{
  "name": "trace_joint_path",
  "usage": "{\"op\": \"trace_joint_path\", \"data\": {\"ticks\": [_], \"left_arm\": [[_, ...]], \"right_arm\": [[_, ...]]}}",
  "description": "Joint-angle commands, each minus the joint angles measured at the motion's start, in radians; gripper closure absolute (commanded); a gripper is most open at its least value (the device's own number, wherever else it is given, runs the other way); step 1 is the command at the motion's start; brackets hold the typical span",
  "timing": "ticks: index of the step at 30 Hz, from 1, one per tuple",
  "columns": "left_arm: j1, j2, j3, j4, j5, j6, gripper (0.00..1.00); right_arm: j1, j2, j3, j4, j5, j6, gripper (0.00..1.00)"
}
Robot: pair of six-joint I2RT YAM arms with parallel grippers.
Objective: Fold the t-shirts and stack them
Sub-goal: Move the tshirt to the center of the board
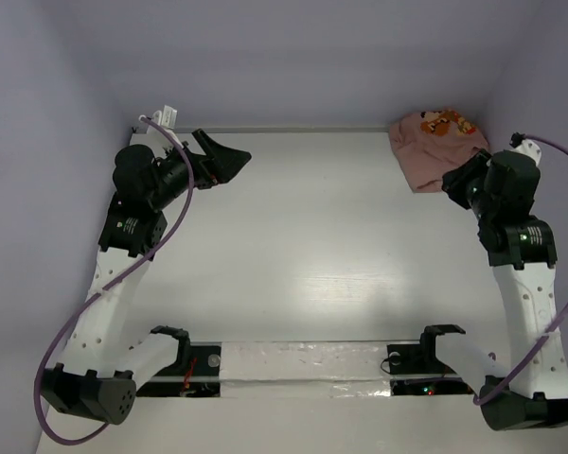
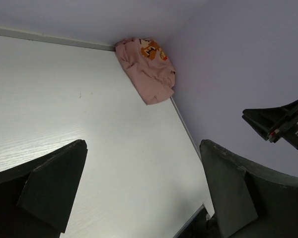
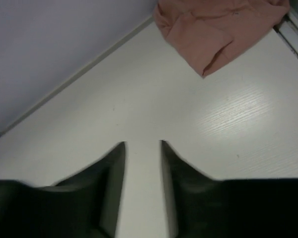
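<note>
The salmon-pink t-shirt (image 1: 434, 144) lies crumpled in the far right corner of the white table, its orange-yellow graphic facing up against the back wall. It also shows in the left wrist view (image 2: 148, 69) and in the right wrist view (image 3: 219, 26). My left gripper (image 1: 229, 157) is held above the far left of the table, its jaws wide open and empty (image 2: 143, 145). My right gripper (image 1: 456, 181) hovers just in front of the shirt, not touching it, its jaws narrowly open and empty (image 3: 142, 144).
Lavender walls close in the table at the back and on both sides. A small white clip holds the cable on my left wrist. A taped strip (image 1: 303, 364) runs along the near edge between the arm bases. Purple cables loop off both arms.
</note>
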Motion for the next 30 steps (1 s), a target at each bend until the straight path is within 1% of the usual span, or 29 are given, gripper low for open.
{"op": "trace_joint_path", "data": {"ticks": [1,2,3,4,6,7,9,10,11,12,13,14,15,18,19,21,22,24,25,26,28,30], "left_arm": [[-0.012,-0.006,0.036,0.063,0.03,0.02,0.07],[-0.012,-0.004,0.031,0.063,0.035,0.021,0.1],[-0.021,-0.006,0.026,0.063,0.035,0.024,0.14],[-0.021,-0.015,0.022,0.072,0.034,0.024,0.25],[-0.033,-0.036,-0.013,0.089,0.02,0.015,0.42],[-0.042,-0.051,-0.023,0.087,0.014,0.017,0.59],[-0.054,-0.061,-0.04,0.069,-0.008,0.021,0.74],[-0.055,-0.068,-0.044,0.049,-0.011,0.026,0.86],[-0.064,-0.073,-0.058,0.04,-0.017,0.031,0.9],[-0.077,-0.082,-0.069,0.037,-0.028,0.029,0.94],[-0.078,-0.102,-0.081,0.035,-0.028,0.028,0.98],[-0.088,-0.113,-0.102,0.024,-0.035,0.031,0.98],[-0.088,-0.122,-0.116,0.014,-0.051,0.031,0.98],[-0.088,-0.163,-0.173,-0.003,-0.066,0.034,0.97],[-0.088,-0.171,-0.182,-0.011,-0.069,0.034,0.94],[-0.088,-0.173,-0.205,-0.014,-0.072,0.034,0.88],[-0.088,-0.173,-0.21,-0.016,-0.075,0.034,0.82],[-0.088,-0.17,-0.216,-0.016,-0.078,0.037,0.77],[-0.088,-0.164,-0.219,-0.016,-0.08,0.04,0.71],[-0.088,-0.159,-0.219,-0.016,-0.083,0.04,0.68],[-0.088,-0.148,-0.224,-0.016,-0.085,0.041,0.63],[-0.088,-0.141,-0.227,-0.016,-0.086,0.041,0.62]], "right_arm": [[0.006,0.03,-0.014,0.044,-0.01,0.038,0.78],[0.006,0.044,-0.026,0.064,-0.033,0.038,0.9],[0.006,0.065,-0.043,0.084,-0.05,0.059,1.0],[-0.003,0.119,-0.048,0.094,-0.05,0.067,1.0],[-0.041,0.18,-0.072,0.152,-0.075,0.079,1.0],[-0.061,0.243,-0.083,0.179,-0.085,0.081,1.0],[-0.135,0.314,-0.102,0.261,-0.119,0.087,1.0],[-0.162,0.349,-0.122,0.293,-0.131,0.088,0.96],[-0.195,0.43,-0.129,0.345,-0.174,0.103,0.89],[-0.251,0.47,-0.134,0.371,-0.217,0.11,0.73],[-0.273,0.507,-0.148,0.402,-0.242,0.111,0.64],[-0.288,0.542,-0.149,0.452,-0.28,0.117,0.57],[-0.299,0.611,-0.146,0.474,-0.296,0.119,0.5],[-0.311,0.718,-0.087,0.511,-0.357,0.105,0.48],[-0.311,0.781,-0.064,0.506,-0.36,0.108,0.49],[-0.311,0.826,-0.031,0.535,-0.369,0.123,0.5],[-0.311,0.861,-0.025,0.551,-0.368,0.13,0.5],[-0.311,0.9,0.005,0.568,-0.374,0.149,0.5],[-0.321,0.92,0.019,0.571,-0.383,0.156,0.51],[-0.321,0.955,0.035,0.571,-0.386,0.16,0.51],[-0.321,0.983,0.061,0.592,-0.382,0.173,0.51],[-0.321,1.022,0.099,0.597,-0.377,0.177,0.52]]}}
